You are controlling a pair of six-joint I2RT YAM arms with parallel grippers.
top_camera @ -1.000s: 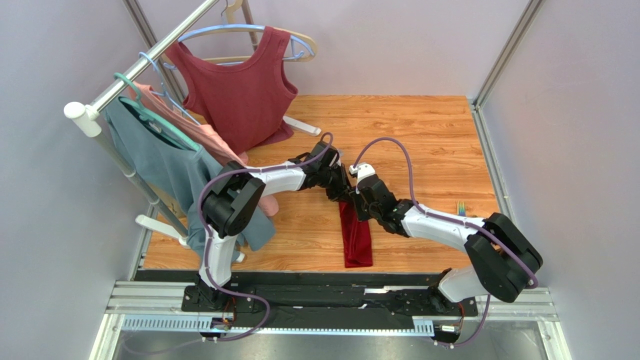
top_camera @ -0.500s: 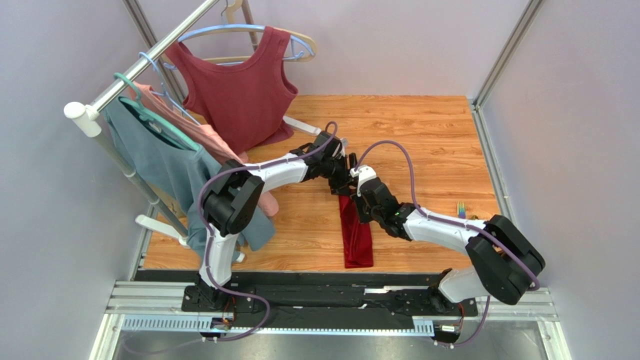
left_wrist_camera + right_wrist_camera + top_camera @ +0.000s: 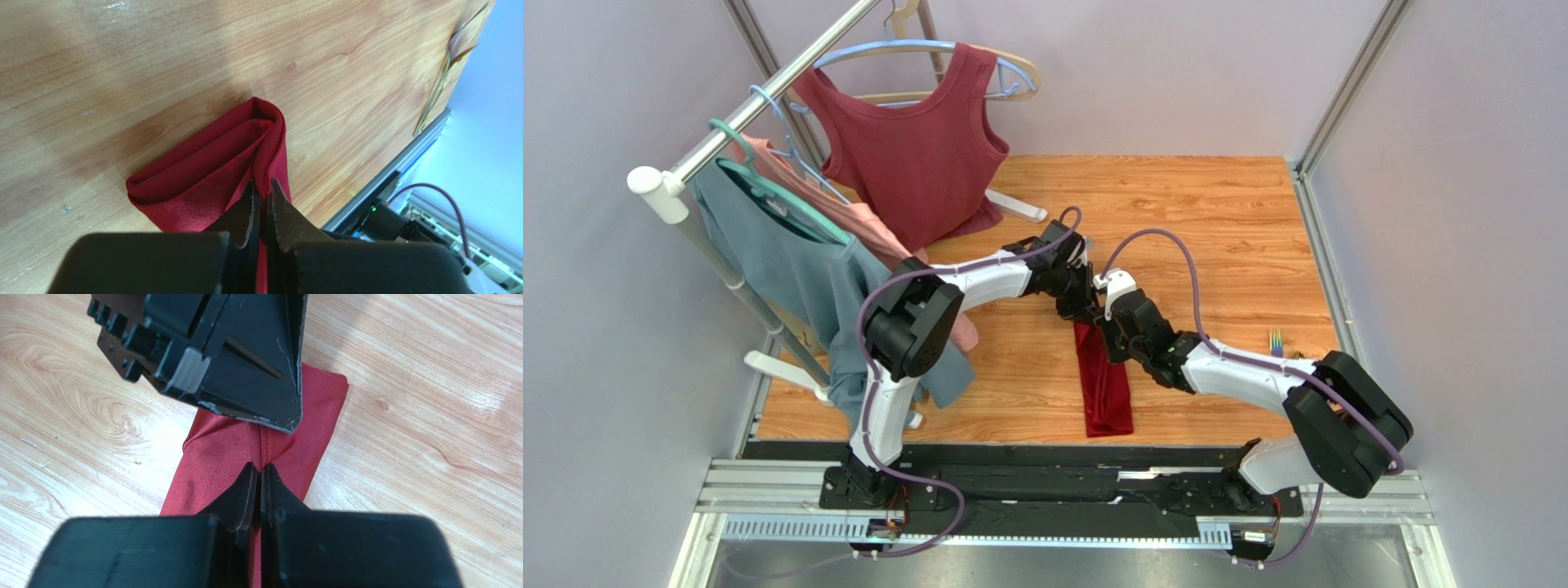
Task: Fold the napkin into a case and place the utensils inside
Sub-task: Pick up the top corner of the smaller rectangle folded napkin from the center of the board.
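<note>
The left gripper (image 3: 263, 191) has its fingers pinched almost together on a thin raised fold of the napkin (image 3: 202, 165). The rest of the cloth lies on the table (image 3: 123, 61), ahead of and under those tips. The right gripper (image 3: 258, 475) is pinched tight on the same ridge, tips just short of the left's. The utensils (image 3: 1275, 339) lie well apart, off to the right of both. For a clean fold, each pinch should likely catch only the top layer. Both should move together, keep the edge straight, and lay it flat before releasing.

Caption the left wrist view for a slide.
Left tool pinches the folded crimson napkin on the wooden table; gold utensils beyond.
</note>
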